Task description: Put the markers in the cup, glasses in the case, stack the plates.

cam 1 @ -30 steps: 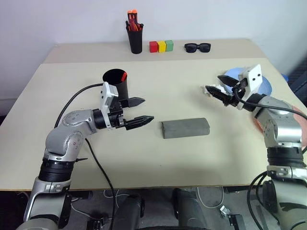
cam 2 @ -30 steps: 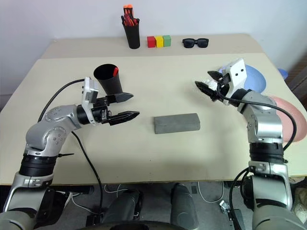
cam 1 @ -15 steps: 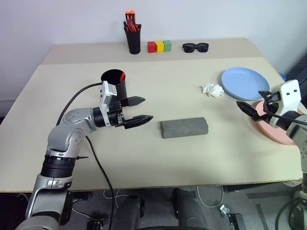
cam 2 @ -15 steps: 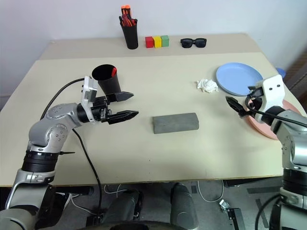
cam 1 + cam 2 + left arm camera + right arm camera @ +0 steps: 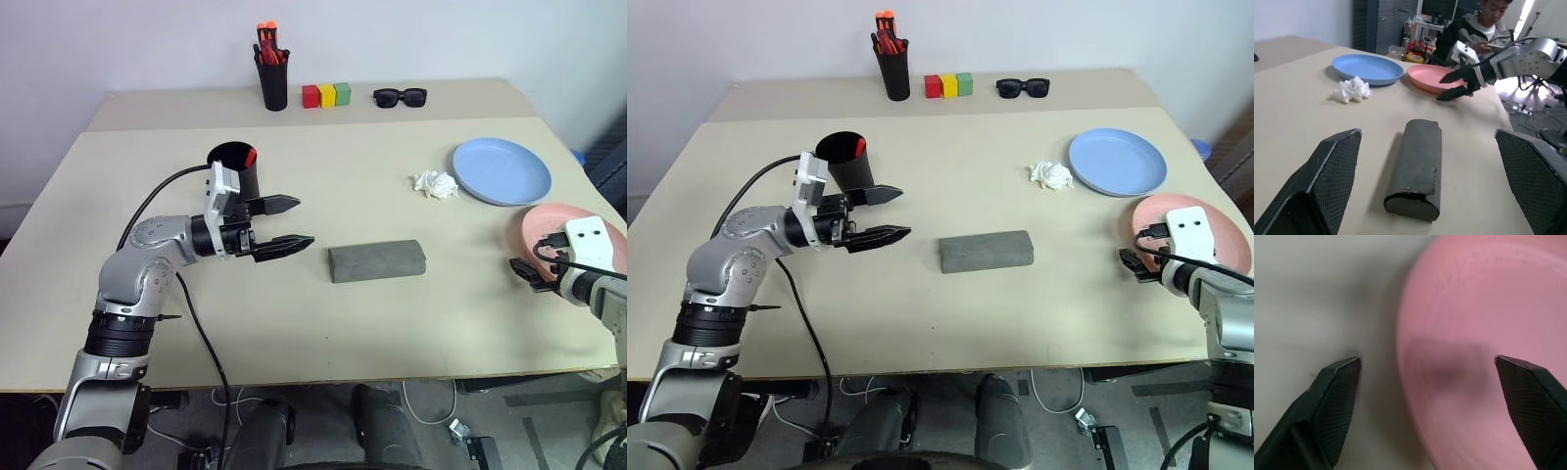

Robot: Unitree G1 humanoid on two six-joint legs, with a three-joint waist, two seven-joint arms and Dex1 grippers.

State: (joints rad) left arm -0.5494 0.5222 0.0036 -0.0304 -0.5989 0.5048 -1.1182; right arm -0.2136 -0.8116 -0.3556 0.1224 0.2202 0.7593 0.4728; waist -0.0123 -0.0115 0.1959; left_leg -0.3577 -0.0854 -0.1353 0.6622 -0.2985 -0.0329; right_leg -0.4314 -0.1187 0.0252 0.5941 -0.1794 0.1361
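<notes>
The black cup (image 5: 233, 168) stands left of centre with a red marker (image 5: 251, 155) poking out of it. My left gripper (image 5: 304, 221) hangs open just right of the cup, pointing at the shut grey case (image 5: 377, 261). The glasses are at the back. The light blue plate (image 5: 501, 170) lies at the far right. The pink plate (image 5: 558, 220) lies nearer, by the right edge. My right gripper (image 5: 522, 272) is open and low at the pink plate's near-left rim (image 5: 1415, 333), one finger over the plate and the other over the table.
A crumpled white tissue (image 5: 435, 184) lies left of the blue plate. Along the back stand a black pen pot (image 5: 273, 83) with orange-capped pens, three coloured blocks (image 5: 326, 95) and black sunglasses (image 5: 402, 96). A seated person (image 5: 1484, 22) is beyond the table's right side.
My right gripper has swung from over the tissue rightward and down to the pink plate's rim, and the tissue stays on the table. The left arm has held still.
</notes>
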